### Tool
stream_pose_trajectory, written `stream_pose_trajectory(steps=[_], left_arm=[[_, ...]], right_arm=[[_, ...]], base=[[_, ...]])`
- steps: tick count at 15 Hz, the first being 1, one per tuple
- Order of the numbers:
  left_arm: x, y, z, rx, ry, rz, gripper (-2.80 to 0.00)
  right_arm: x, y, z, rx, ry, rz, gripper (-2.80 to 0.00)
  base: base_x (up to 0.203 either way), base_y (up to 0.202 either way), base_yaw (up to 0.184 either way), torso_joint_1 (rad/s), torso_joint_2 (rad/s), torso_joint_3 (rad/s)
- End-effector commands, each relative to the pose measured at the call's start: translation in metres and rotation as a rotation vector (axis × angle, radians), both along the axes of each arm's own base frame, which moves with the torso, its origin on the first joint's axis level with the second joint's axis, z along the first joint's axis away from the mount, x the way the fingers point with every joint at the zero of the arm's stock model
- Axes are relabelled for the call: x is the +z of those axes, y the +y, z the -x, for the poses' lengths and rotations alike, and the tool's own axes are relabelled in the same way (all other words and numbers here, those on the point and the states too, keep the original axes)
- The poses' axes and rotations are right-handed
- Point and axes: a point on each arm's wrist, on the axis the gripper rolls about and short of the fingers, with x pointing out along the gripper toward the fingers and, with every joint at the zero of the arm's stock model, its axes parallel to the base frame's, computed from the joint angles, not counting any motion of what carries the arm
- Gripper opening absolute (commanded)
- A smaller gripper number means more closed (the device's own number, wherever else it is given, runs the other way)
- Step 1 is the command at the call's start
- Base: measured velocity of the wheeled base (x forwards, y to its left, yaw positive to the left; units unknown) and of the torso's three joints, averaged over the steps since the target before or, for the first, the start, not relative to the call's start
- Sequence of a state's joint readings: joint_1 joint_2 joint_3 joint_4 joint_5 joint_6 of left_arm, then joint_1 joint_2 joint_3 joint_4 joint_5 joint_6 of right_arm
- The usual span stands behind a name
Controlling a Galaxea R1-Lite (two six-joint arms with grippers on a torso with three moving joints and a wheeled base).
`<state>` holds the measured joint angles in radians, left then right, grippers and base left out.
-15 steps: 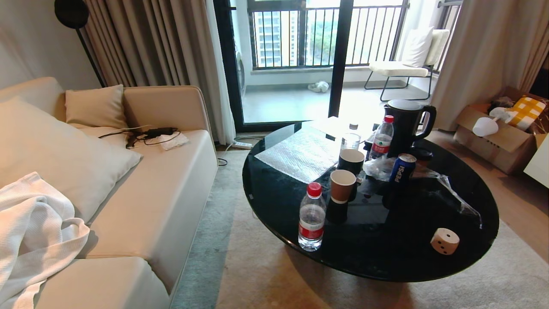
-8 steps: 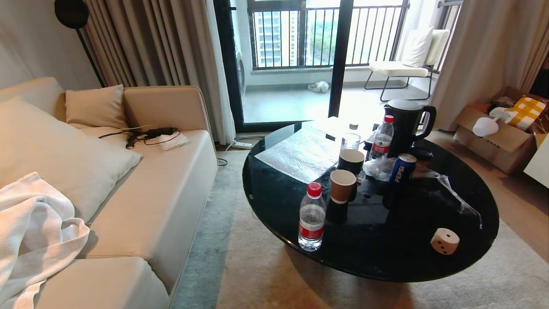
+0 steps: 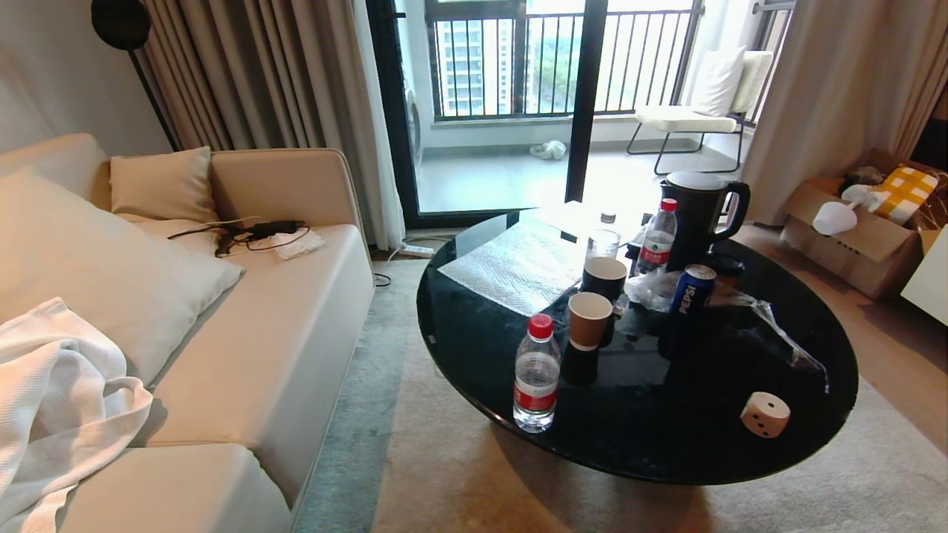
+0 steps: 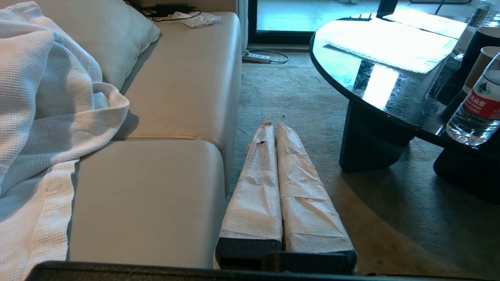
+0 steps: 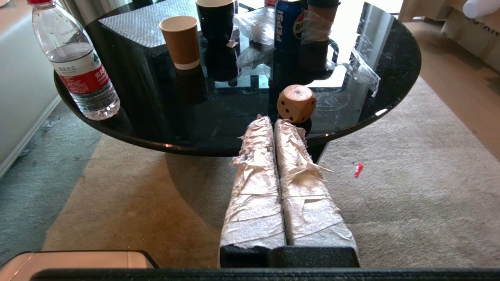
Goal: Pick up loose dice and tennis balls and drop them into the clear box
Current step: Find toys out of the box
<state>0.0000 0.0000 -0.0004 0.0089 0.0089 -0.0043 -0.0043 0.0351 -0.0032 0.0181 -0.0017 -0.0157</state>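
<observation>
Nothing on the round black glossy coffee table (image 3: 474, 326) is moving relative to anything else since the earlier frames; only the whole head view is sliding a touch, so the camera itself is shifting, not the things.

A beige rounded-corner die with dark pips (image 3: 765, 414) is sitting alone near the table's front right edge, well apart from the clutter further back. That clutter is gathering around the table's middle: a clear plastic water bottle with a red cap and red label (image 3: 536, 383) near the front left edge, a brown paper cup (image 3: 589, 320) just behind it, a blue Pepsi can (image 3: 692, 289), and a black electric kettle (image 3: 700, 209) at the far side. A beige sofa (image 3: 281, 348) is standing to the left with a white waffle-weave blanket (image 3: 59, 400) draped over its near end.

Neither arm is showing in the head view. The left gripper (image 4: 272, 127) is hanging over the carpet between sofa and table, its two paper-wrapped fingers (image 4: 256, 183) pressed together on nothing. The right gripper (image 5: 270, 121) is pointing at the table's near edge (the die (image 5: 296, 104) is lying just beyond its tips), fingers likewise closed and empty.
</observation>
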Motion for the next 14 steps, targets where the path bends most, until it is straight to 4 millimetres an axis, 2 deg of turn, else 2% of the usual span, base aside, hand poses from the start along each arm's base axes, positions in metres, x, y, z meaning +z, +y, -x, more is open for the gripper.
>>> stream_pose_trajectory(steps=[1,6,14], left_arm=[[-0.0001,0.0000,0.0000,0.000,0.001,0.000,-2.80],[0.0000,0.0000,0.0000,0.000,-0.001,0.000,-2.80],[-0.0001,0.0000,0.0000,0.000,0.001,0.000,-2.80]], right_arm=[[0.0000,0.0000,-0.0001,0.000,0.002,0.003,-2.80],[0.0002,0.0000,0.0000,0.000,0.002,0.004,-2.80],[0.0000,0.0000,-0.0001,0.002,0.002,0.003,-2.80]], base=[[0.000,0.000,0.000,0.000,0.00,0.000],[0.000,0.000,0.000,0.000,0.00,0.000],[0.000,0.007,-0.135,0.002,0.00,0.002]])
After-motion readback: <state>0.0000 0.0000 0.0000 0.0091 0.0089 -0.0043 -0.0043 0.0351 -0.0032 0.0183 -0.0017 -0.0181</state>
